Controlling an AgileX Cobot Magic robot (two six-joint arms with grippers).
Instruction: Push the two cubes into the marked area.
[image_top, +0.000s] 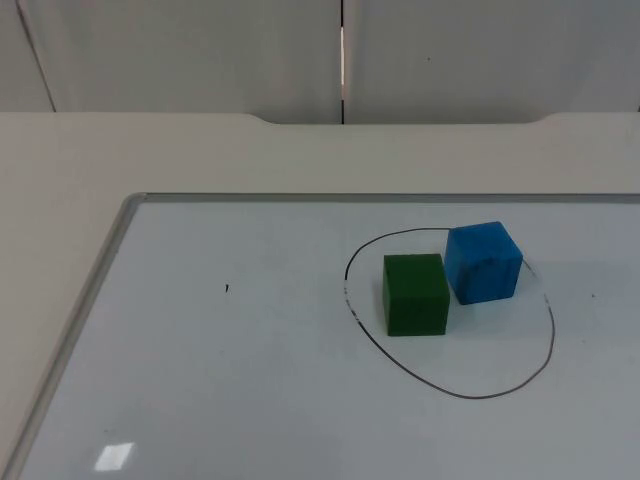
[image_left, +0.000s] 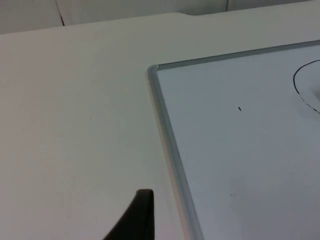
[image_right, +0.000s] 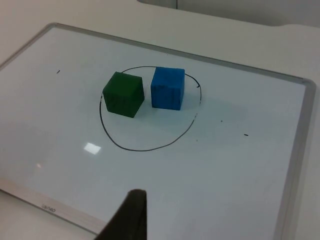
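A green cube (image_top: 415, 294) and a blue cube (image_top: 483, 262) stand close side by side on a whiteboard (image_top: 200, 400). Both sit inside a black hand-drawn oval (image_top: 450, 392), the green one near its left line, the blue one at its far right edge. In the right wrist view the green cube (image_right: 123, 94) and blue cube (image_right: 167, 88) lie ahead of my right gripper (image_right: 131, 220), which hovers over the board's near edge, well apart from them. My left gripper (image_left: 137, 220) waits over bare table beside the whiteboard's corner (image_left: 152, 70).
The whiteboard's metal frame (image_top: 90, 290) forms a low raised edge around the board. A small black mark (image_top: 226, 289) sits on the board left of the oval. White table top (image_top: 150, 150) runs back to the grey partition wall (image_top: 200, 50).
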